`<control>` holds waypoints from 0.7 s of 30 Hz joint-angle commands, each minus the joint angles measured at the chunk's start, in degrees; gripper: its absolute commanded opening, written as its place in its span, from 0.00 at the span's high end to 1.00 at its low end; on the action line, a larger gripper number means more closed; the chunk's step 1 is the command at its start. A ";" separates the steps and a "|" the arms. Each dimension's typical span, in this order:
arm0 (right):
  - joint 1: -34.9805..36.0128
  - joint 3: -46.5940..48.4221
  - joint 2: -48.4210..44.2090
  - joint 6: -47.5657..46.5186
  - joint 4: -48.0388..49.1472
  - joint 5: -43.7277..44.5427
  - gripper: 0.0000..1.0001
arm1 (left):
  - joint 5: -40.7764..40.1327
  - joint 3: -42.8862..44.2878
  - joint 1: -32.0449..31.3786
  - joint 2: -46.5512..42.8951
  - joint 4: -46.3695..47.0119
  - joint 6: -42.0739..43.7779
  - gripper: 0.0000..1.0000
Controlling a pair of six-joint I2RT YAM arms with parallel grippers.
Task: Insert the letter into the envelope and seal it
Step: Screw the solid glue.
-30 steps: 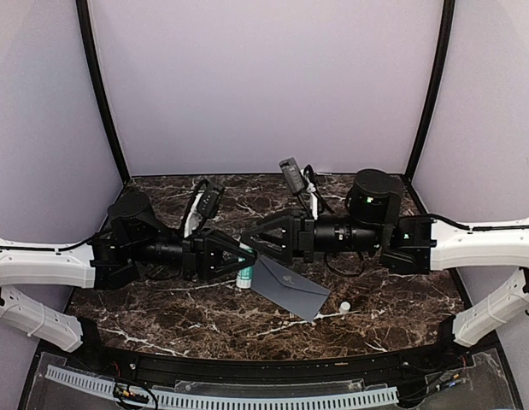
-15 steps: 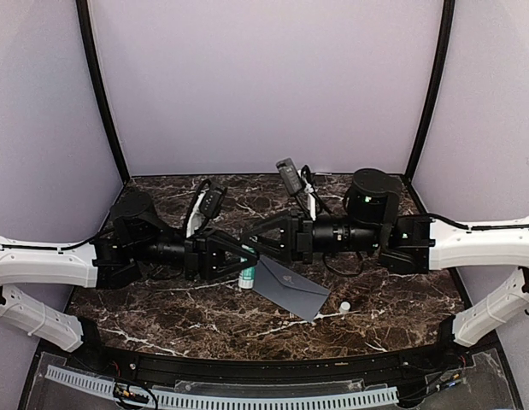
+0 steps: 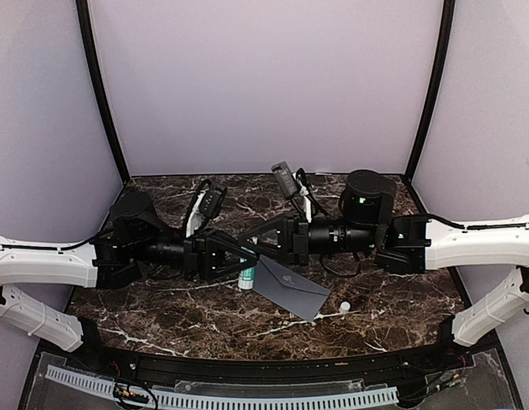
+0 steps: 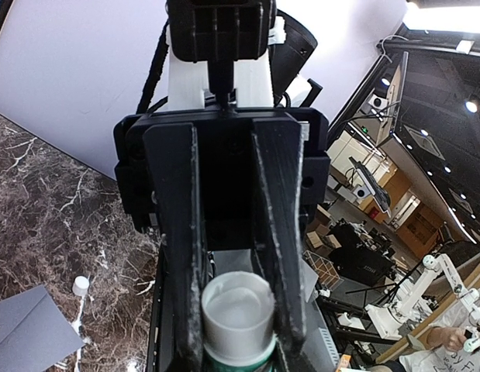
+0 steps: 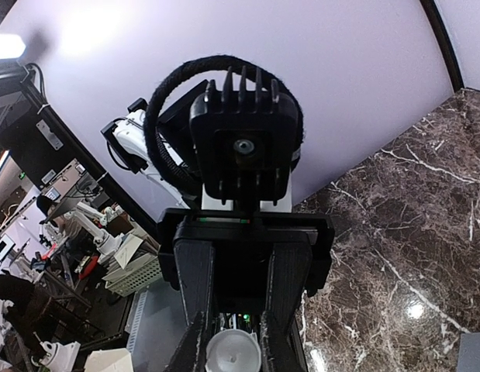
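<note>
**Desk:** What has just changed on the dark marble-patterned table (image 3: 161, 316)?

**Robot:** From the left: my left gripper (image 3: 243, 256) stays clamped on the white plastic glue stick with a green band (image 3: 245, 278), holding it roughly upright. Over the past second my right gripper (image 3: 251, 246) has closed and now meets the left one nose to nose. Its fingers sit either side of the stick's white top, though I cannot tell whether they press it. I judge the sealing step is in hand, with the glue being readied.

**Desk:** And the task's things, and anything in the way?

**Robot:** The slate-grey paper envelope (image 3: 290, 288) lies flat just right of the stick, below my right gripper. The cream letter shows in no view and may be inside the envelope. Further right, a small white round cap (image 3: 344, 306) sits apart. Both my wrists crowd over the envelope's left corner.
</note>
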 commanded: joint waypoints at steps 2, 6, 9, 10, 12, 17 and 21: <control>0.44 0.77 -0.95 0.72 2.69 0.55 0.89 | 0.17 1.47 -0.20 -0.99 1.09 0.14 0.94; 0.44 -0.16 -2.28 0.97 3.32 3.59 0.92 | -0.06 1.34 -0.31 -0.83 0.04 0.13 0.59; 0.42 -0.50 -3.67 0.65 2.97 6.67 0.92 | -0.44 1.15 -0.80 -0.62 -2.02 0.53 0.49; 0.44 -0.57 -4.04 0.52 2.77 7.78 0.92 | -0.58 1.15 -1.02 -0.41 -2.46 0.82 0.48; 0.40 -0.77 -4.63 0.26 2.55 9.22 0.92 | -0.71 1.14 -1.90 -0.11 -3.73 1.16 0.47; 0.19 -0.72 -4.89 -0.01 2.28 10.04 0.92 | -1.70 0.22 -2.62 -0.81 -3.94 1.30 0.53; 0.22 -0.62 -4.37 0.23 2.35 9.53 0.92 | -2.87 -0.39 -2.64 -1.70 -1.89 0.98 0.57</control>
